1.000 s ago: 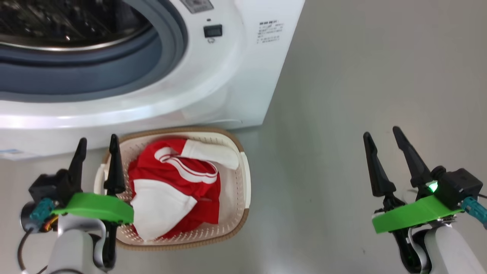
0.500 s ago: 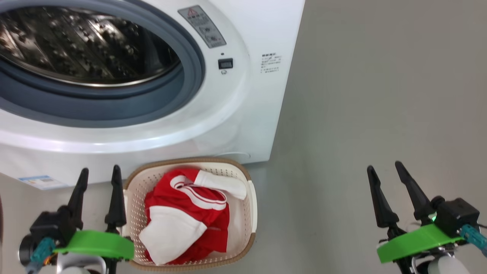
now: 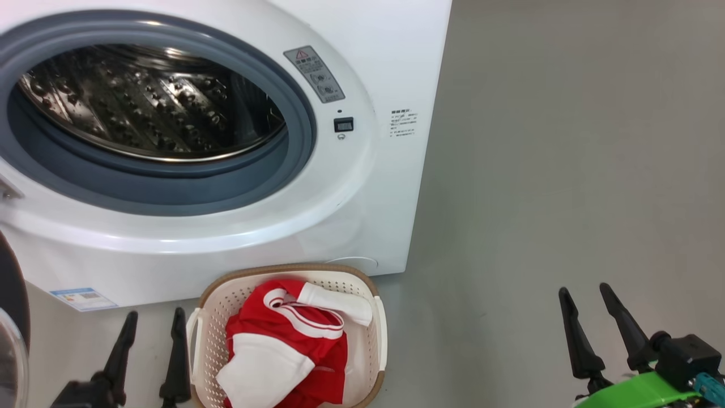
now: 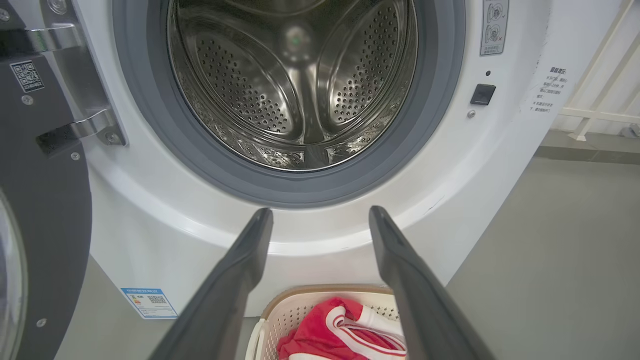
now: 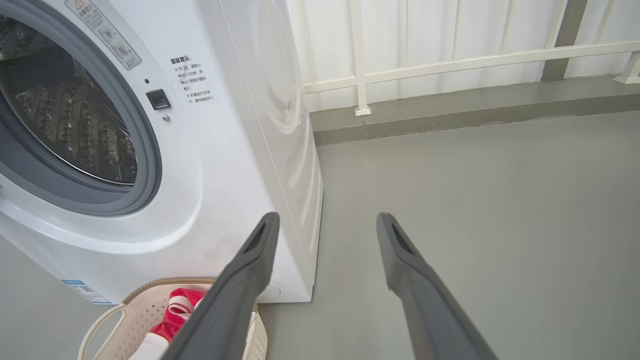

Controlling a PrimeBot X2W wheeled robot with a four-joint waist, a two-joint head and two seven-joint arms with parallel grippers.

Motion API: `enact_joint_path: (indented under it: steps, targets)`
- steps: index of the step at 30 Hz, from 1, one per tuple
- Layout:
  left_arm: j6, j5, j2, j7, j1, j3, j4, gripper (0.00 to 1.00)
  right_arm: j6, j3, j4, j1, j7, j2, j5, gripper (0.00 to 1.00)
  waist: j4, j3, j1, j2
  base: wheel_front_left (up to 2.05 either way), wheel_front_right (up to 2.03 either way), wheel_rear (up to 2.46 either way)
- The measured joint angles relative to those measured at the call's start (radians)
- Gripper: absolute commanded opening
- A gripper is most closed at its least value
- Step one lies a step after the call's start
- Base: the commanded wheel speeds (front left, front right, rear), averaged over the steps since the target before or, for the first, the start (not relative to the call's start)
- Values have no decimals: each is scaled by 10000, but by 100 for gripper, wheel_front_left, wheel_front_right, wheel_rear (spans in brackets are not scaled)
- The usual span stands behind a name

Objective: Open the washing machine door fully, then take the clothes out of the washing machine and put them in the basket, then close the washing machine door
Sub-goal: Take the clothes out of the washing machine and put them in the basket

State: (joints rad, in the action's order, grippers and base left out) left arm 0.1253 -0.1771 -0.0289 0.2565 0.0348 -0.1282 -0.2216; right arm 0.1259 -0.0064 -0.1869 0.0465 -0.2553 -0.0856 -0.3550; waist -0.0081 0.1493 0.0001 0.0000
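- Both pincers are spread wide and hold nothing. The left gripper [image 3: 155,314] hangs just left of the basket [image 3: 283,268], its fingers pointing at the machine's lower front and touching neither. The right gripper [image 3: 583,289] hangs over bare floor [image 3: 566,170], well apart to the right.
- Each has two long, dark, matte fingers that taper to points, and a green collar [image 3: 640,392] shows at the right wrist.
- Just beside the left fingers, the basket sits on the floor against the machine's front right corner. It is cream perforated plastic with a brown woven-look rim and looped side handles.
- Inside it lie the clothes [image 3: 283,345], crumpled red fabric with white panels and striped white trim.
- Behind stands the washing machine [image 3: 362,187], glossy white, with a grey rubber gasket [image 4: 145,125] ringing a perforated steel drum [image 4: 295,85] and a small blue label [image 3: 84,297] low on its front.
- Left of the opening, the washing machine door [image 4: 45,200] stands open on a metal hinge [image 4: 75,132], its dark inner face towards the left wrist camera. The clear curve at the frame's edge is probably its glass.
- Further off, a white railing [image 5: 450,62] edges the smooth grey floor.
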Motion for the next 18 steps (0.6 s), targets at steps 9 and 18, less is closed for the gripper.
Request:
enact_joint_path:
  steps: [9, 18]
  targets:
    - [0, -81, -36, 0, -479, -36, 337, 100, 0, -81, 38, 330, 0, 130, 0, 100, -57, -145, 0, 0, 0, 0, 0]
    - [0, -88, -40, 0, -526, -50, 449, 100, 0, -81, 40, 328, 0, 167, 2, 100, -42, -146, 0, 0, 0, 0, 0]
